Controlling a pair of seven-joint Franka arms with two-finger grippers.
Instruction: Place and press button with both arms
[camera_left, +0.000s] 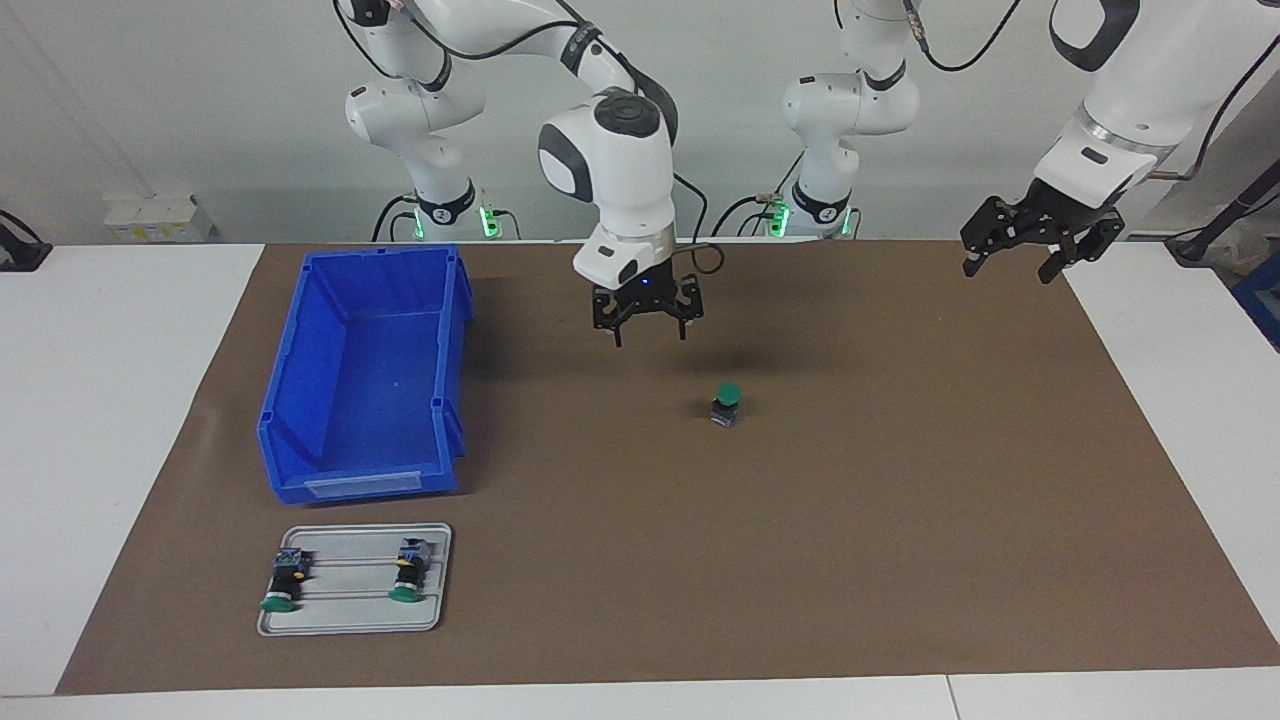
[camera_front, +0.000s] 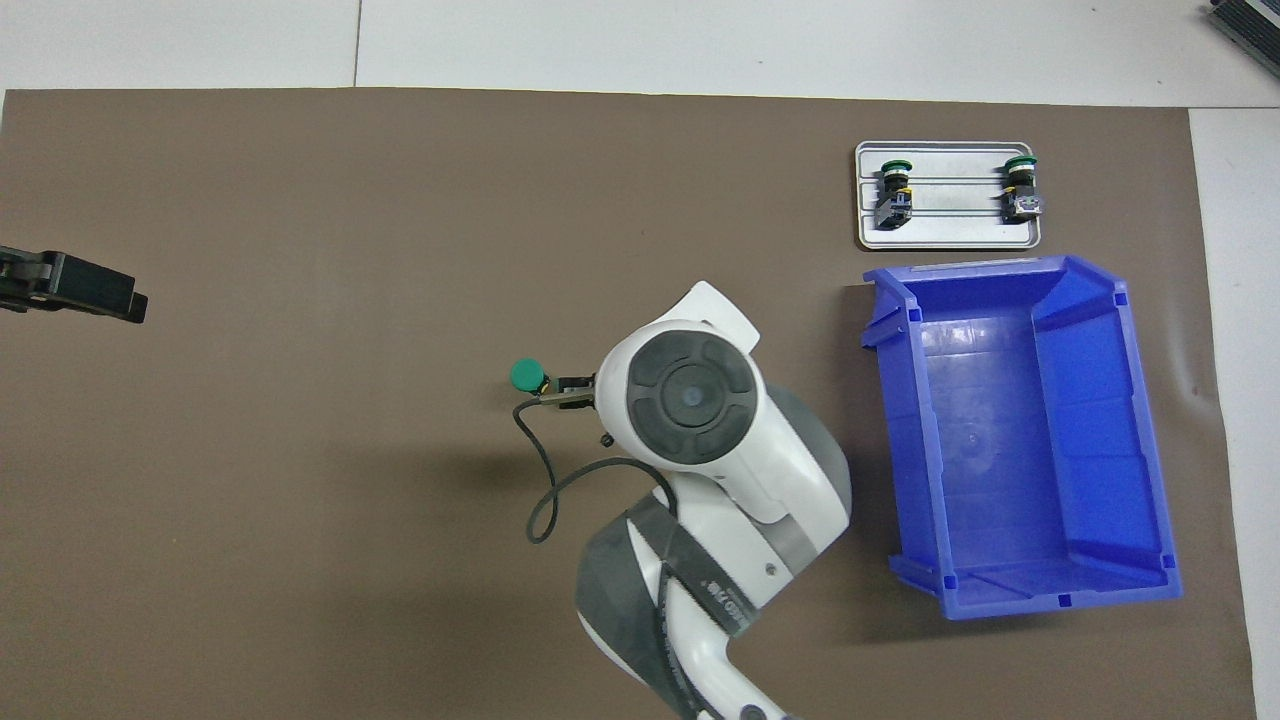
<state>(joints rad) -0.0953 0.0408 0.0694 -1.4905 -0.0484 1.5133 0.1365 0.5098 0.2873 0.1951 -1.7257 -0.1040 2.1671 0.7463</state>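
Right gripper (camera_left: 648, 322) hangs with fingers spread and empty, the button (camera_left: 727, 403) standing free of them.

The upright button, green cap on top, long axis vertical, sits mid-worktop (camera_left: 900, 520), below the fingers and off toward the left arm's end. The right arm is much nearer. The left gripper (camera_left: 1035, 240) waits, fingers open and empty, over the mat's edge at its own end.
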